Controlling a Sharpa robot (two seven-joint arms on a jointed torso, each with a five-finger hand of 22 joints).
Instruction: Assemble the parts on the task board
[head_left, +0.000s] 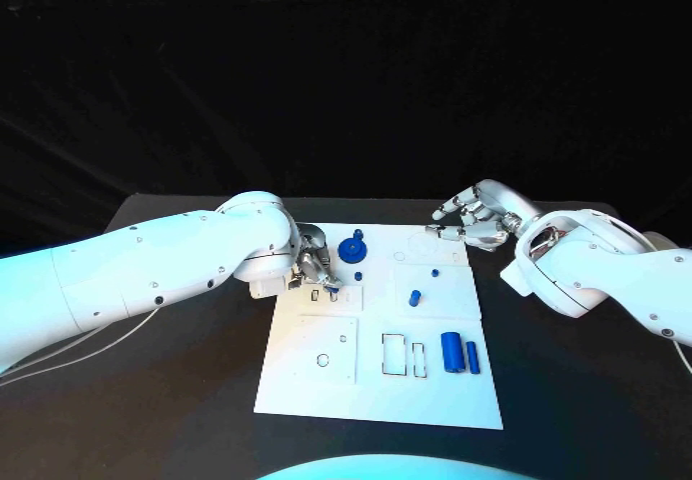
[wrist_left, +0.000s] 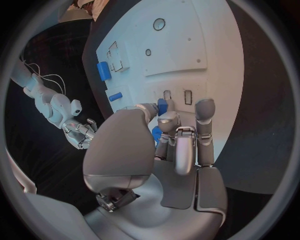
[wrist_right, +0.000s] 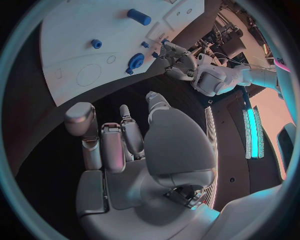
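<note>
**Left hand pinching a blue part at board's far-left; right hand off the board, holding nothing**

Left arm (head_left: 144, 275) comes in from the left edge. Left hand (head_left: 315, 265) sits over the far-left part of the white task board (head_left: 382, 390), fingers curled down. Left wrist view: fingertips (wrist_left: 164, 120) pinch a small blue part (wrist_left: 162, 105) right above two small rectangular slots (wrist_left: 177, 96) in the board; a second blue bit shows lower between the fingers.

Just right of that hand, a blue gear-shaped part (head_left: 356, 247) stands on the board's far edge. Mid-board: a small blue peg (head_left: 434, 270) and, nearer, a short blue cylinder (head_left: 414, 297). Near-right area: two blue cylinders (head_left: 460, 353) lying side by side, touching or nearly so, beside outlined rectangular recesses (head_left: 395, 354).

Right hand (head_left: 473, 222) hovers just past the board's far-right corner, above black table (head_left: 577, 400), fingers apart and loosely bent, nothing in them. Right wrist view agrees: fingers (wrist_right: 94, 142) separated, empty palm.
</note>
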